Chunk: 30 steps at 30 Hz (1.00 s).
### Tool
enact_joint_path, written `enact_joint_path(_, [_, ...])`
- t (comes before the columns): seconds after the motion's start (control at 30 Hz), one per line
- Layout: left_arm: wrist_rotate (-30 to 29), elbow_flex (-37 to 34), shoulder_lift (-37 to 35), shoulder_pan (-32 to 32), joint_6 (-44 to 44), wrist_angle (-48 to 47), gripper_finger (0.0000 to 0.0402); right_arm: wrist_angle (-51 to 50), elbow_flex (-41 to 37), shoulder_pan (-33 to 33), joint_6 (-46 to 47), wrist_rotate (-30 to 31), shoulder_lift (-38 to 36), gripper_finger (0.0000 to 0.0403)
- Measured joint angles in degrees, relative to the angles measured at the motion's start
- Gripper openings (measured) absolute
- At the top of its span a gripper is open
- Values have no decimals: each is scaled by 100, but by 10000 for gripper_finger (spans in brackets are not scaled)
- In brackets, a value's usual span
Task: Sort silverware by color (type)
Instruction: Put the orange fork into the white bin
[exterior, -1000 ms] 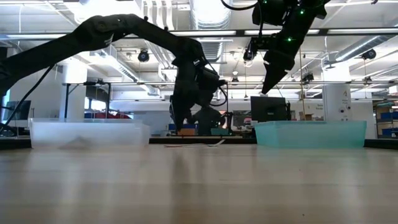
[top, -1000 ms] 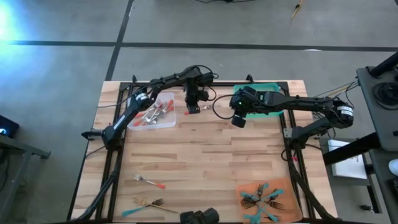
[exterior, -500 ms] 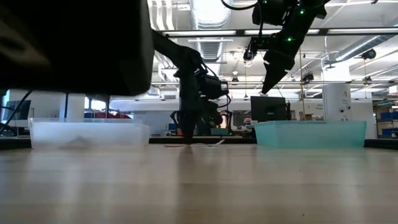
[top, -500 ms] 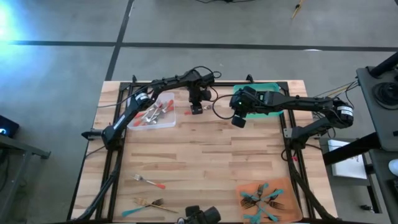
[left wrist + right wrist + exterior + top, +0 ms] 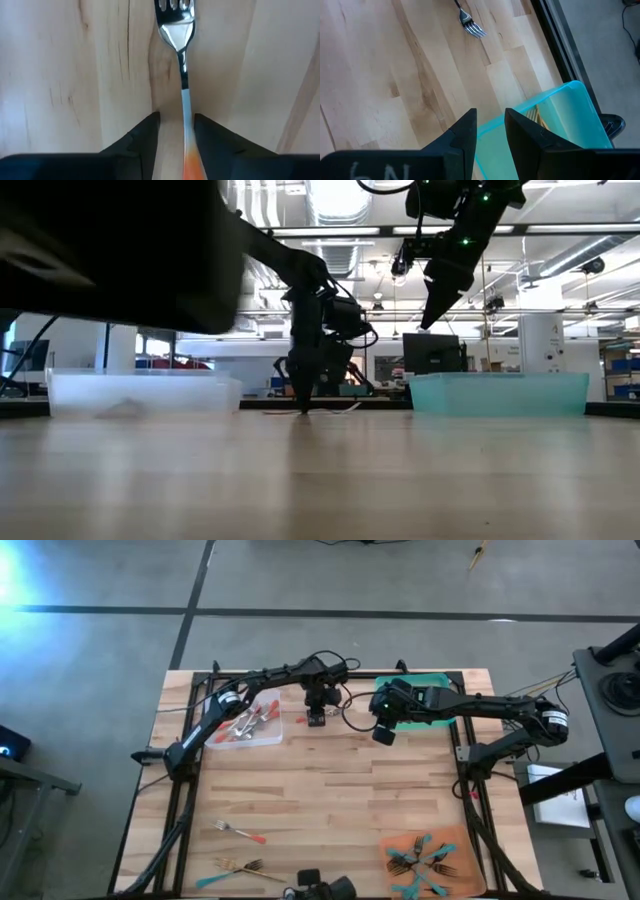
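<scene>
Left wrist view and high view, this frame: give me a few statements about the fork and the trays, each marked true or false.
1. The left gripper has its fingers open on either side of a fork lying on the table. True.
2. That fork is all gold-toned. False: it has a silver head and a handle that runs from pale blue to orange.
3. The right gripper holds a spoon. False: nothing is between its fingers; it hangs above the green tray.
4. The orange tray holds teal-handled silverware. True.
5. The clear tray is empty. False: it holds several pieces with red handles.
</scene>
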Motion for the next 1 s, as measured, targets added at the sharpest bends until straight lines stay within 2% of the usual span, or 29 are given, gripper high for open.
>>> enact_joint_path(0.1, [-434, -145, 45, 15, -79, -170, 99, 2, 0, -2, -1, 1, 0, 93])
enact_joint_path(0.3, [15, -187, 37, 179, -138, -225, 69, 22, 0, -1, 0, -7, 0, 93])
enact_joint_path(0.47, [-42, -176, 46, 168, -411, -268, 9, 126, 0, 0, 0, -10, 0, 93])
enact_joint_path(0.63, [-38, -48, 71, 151, -525, -507, 2, 131, 0, 0, 0, -13, 0, 93])
enact_joint_path(0.9, [-47, 785, 58, 180, -707, -1731, 0, 130, 0, 0, -1, -12, 0, 93])
enact_joint_path(1.0, [-47, 929, -15, 190, -763, -1740, 0, 131, 0, 0, -1, -13, 0, 93])
